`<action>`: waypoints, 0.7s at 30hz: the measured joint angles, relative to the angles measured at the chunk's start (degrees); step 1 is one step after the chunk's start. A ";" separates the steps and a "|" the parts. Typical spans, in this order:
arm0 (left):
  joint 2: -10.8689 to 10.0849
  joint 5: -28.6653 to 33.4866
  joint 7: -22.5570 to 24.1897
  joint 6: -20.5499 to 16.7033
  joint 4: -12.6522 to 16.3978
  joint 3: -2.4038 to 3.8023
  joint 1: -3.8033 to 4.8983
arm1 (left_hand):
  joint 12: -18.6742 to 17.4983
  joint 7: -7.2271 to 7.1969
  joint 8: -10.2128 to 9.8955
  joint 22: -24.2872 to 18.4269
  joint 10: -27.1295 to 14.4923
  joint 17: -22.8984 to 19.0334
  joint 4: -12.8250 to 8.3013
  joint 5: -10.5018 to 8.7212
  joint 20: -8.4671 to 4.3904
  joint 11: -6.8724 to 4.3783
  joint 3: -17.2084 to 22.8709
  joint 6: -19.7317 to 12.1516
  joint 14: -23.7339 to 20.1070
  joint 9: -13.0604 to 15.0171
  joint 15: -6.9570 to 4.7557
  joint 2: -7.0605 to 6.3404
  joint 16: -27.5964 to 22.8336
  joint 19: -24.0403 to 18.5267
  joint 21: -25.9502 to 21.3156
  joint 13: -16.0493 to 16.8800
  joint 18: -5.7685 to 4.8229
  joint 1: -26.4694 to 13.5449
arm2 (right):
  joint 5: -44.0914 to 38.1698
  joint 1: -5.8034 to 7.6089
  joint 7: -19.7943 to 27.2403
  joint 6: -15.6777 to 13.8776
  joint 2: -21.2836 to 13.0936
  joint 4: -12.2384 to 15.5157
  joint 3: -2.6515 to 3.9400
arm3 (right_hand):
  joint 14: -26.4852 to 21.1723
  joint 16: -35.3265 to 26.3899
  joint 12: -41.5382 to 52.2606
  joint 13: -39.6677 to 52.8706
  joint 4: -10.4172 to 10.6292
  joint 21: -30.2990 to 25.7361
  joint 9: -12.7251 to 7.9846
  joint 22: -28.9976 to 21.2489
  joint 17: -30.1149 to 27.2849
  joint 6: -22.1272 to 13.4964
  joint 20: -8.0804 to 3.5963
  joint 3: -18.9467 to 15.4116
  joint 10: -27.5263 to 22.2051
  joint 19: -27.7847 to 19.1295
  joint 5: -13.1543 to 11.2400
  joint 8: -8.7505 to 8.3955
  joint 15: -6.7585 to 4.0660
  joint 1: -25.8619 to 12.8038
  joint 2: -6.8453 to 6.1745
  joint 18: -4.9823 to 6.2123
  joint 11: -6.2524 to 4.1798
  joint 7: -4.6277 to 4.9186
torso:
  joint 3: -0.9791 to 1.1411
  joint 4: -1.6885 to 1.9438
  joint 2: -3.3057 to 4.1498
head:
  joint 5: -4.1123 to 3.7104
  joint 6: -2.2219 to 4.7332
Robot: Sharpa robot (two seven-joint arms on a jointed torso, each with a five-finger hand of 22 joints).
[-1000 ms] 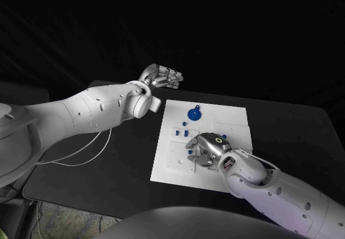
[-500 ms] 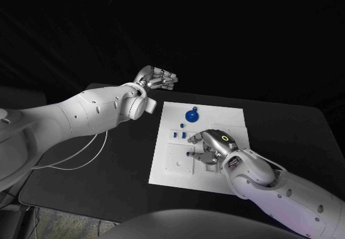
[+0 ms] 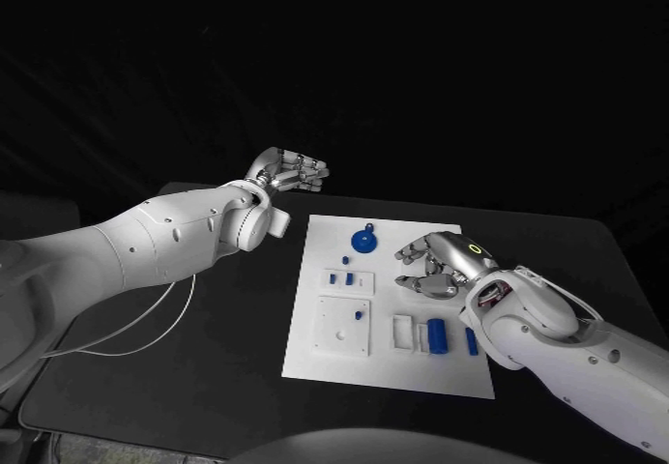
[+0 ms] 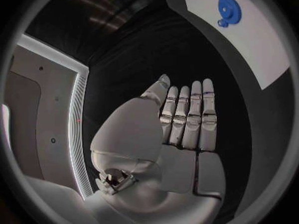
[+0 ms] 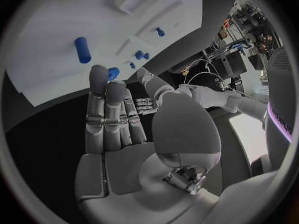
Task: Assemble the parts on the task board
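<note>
The left hand [image 3: 289, 170] is held off the task board [image 3: 314, 338], above the table's far edge, empty, with its fingers extended side by side. On the board, the blue gear [image 3: 363, 242] lies near the far edge, well apart from that hand. The blue parts are judged small, light, rigid and somewhat slippery, best pinched across their sides. The right hand [image 3: 444, 266] is raised over the board's right part, loosely curled and empty, with the blue cylinder [image 3: 438, 334] lying nearer the robot.
</note>
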 measured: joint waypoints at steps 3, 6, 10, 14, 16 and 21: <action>-0.13 0.00 0.02 0.01 0.00 0.00 0.00 | 0.00 0.00 0.00 0.00 0.00 -0.03 0.00 0.00 0.00 0.00 0.00 0.00 0.00 0.00 0.00 0.00 0.00 0.00 0.24 0.00 0.00 0.00 | 0.84 0.02 0.00 1.20 -0.38 -0.36 0.67 | 0.00 0.00 -0.23 0.00 -0.23 0.00 0.00 -0.40 0.00 -1.25 0.00 -1.78 -2.18 0.00 -1.55 0.00 0.00 1.04 0.65 -0.24 0.47 -0.67 | 0.03 0.04 0.03 | -0.15 0.12; -0.21 0.01 0.04 0.02 0.00 0.00 0.00 | 0.00 0.00 0.00 0.00 0.00 -0.06 0.00 0.00 0.00 0.00 0.00 0.00 0.00 0.00 0.00 0.00 0.00 0.00 0.41 0.00 0.00 0.00 | 1.29 0.02 -0.03 2.12 -0.53 -0.59 1.08 | -0.12 0.00 -0.04 0.00 -0.07 0.00 0.00 -0.74 0.00 -2.34 0.06 -3.14 -4.03 0.01 -3.68 0.00 0.50 2.06 0.18 -0.30 0.86 -1.23 | 0.03 0.08 0.08 | -0.20 0.14; -0.25 0.03 0.05 0.02 -0.01 -0.01 0.00 | 0.00 0.00 0.00 0.00 0.00 -0.05 0.00 0.00 0.00 0.00 0.00 0.00 0.00 0.00 0.00 0.00 0.00 0.00 0.41 0.00 0.00 0.00 | 1.50 0.01 -0.17 3.40 -0.69 -0.92 1.28 | -0.37 0.00 0.17 0.04 1.40 0.00 0.00 -1.26 -0.17 -3.88 0.56 -5.23 -6.03 0.13 -4.13 0.00 0.77 2.82 -0.58 -0.25 1.34 -1.61 | 0.00 0.12 0.09 | -0.32 0.05; -0.27 0.04 0.06 0.03 -0.02 -0.01 0.00 | 0.00 0.00 0.00 0.01 0.00 -0.05 0.00 0.00 0.00 0.00 0.00 0.00 0.00 0.00 0.00 0.00 0.00 0.00 0.41 0.00 0.00 0.00 | 1.50 0.01 -0.46 5.07 -0.81 -1.27 1.35 | -0.54 0.25 0.45 0.04 3.22 0.00 0.01 -1.68 -0.38 -4.36 0.77 -6.38 -7.25 -0.06 -4.55 0.00 0.95 3.66 -1.42 0.22 1.77 -2.09 | -0.06 0.13 0.09 | -0.36 -0.13; -0.27 0.05 0.06 0.03 -0.02 -0.01 0.00 | 0.00 0.00 0.00 0.00 0.00 -0.05 0.00 0.00 0.00 0.00 0.00 0.00 0.00 0.00 0.00 0.00 0.00 0.00 0.41 0.00 0.00 0.00 | 1.41 0.01 -0.64 5.99 -0.86 -1.42 1.38 | -0.55 0.28 0.45 0.04 3.90 0.00 0.01 -1.82 -0.45 -4.37 0.77 -6.45 -7.53 -0.06 -4.55 0.00 0.95 4.01 -1.77 0.23 1.64 -2.10 | -0.06 0.14 0.09 | -0.37 -0.23; -0.29 0.07 0.07 0.05 -0.02 -0.01 0.00 | 0.00 0.00 0.00 0.01 0.00 -0.05 0.00 0.00 0.00 0.00 0.00 0.00 0.00 0.00 0.00 0.00 0.00 0.00 0.40 0.00 0.00 0.00 | 0.86 0.01 -1.18 8.61 -0.92 -1.72 1.40 | -0.55 0.29 1.15 0.04 3.87 0.00 0.01 -1.84 -0.50 -3.65 0.77 -6.11 -6.60 -0.06 -4.55 0.00 0.94 4.70 -1.07 0.24 1.25 -1.88 | -0.10 0.17 0.09 | -0.38 -0.10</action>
